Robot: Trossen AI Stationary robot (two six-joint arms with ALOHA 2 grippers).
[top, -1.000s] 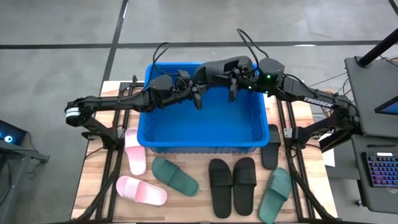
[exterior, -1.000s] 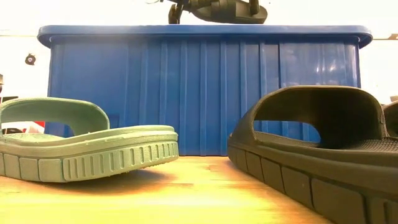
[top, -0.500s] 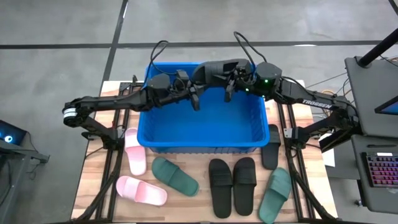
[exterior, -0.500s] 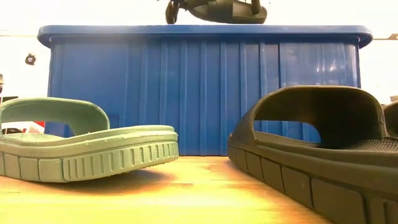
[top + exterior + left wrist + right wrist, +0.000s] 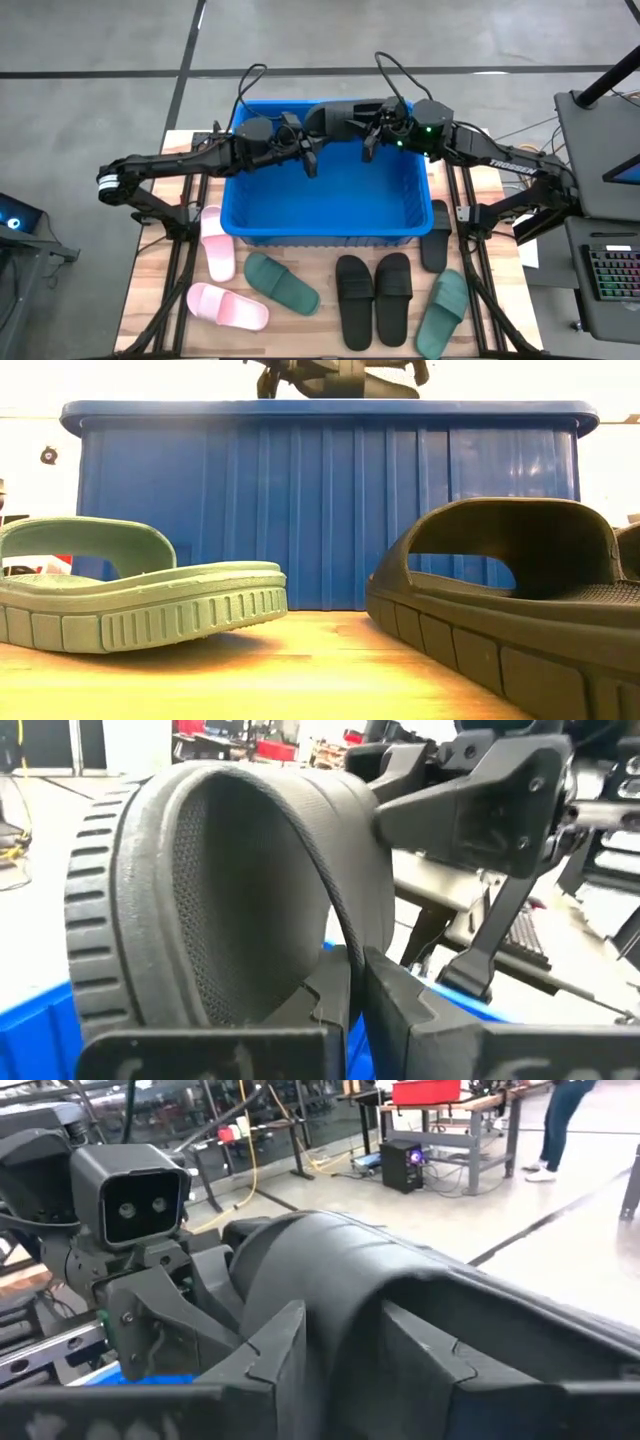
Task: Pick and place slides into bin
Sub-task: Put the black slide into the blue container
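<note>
**Both arms meet over the bin with one black slide between them**

Both arms reach in from the sides of the counter (image 5: 150, 310) and meet above the far half of the blue bin (image 5: 330, 235). The left arm stretches almost level from the left edge, its wrist over the bin's far left corner; the left gripper (image 5: 310, 160) points nearly level across the bin with its fingers shut tight on the edge of a black slide (image 5: 335, 118). In the left wrist view that slide (image 5: 230, 890) stands on edge just ahead of the fingers, the strap arching over the ribbed sole.

The right arm comes in from the right, elbow out past the bin's right wall, forearm angled toward the far rim. The right gripper (image 5: 368, 145) sits at the other end of the same slide; in the right wrist view its fingers (image 5: 275, 1360) stand apart on either side of the slide's strap (image 5: 340, 1270), about a quarter spread, and whether they press it I cannot tell.

From the low view the slide (image 5: 335, 375) hangs above the bin's rim (image 5: 330, 406), clear of it.

On the counter near the bin lie two pink slides (image 5: 222, 285), a green slide (image 5: 282, 284), a black pair (image 5: 374, 298), another green slide (image 5: 443, 312) and one more black slide (image 5: 436, 236) beside the bin's right wall
</note>
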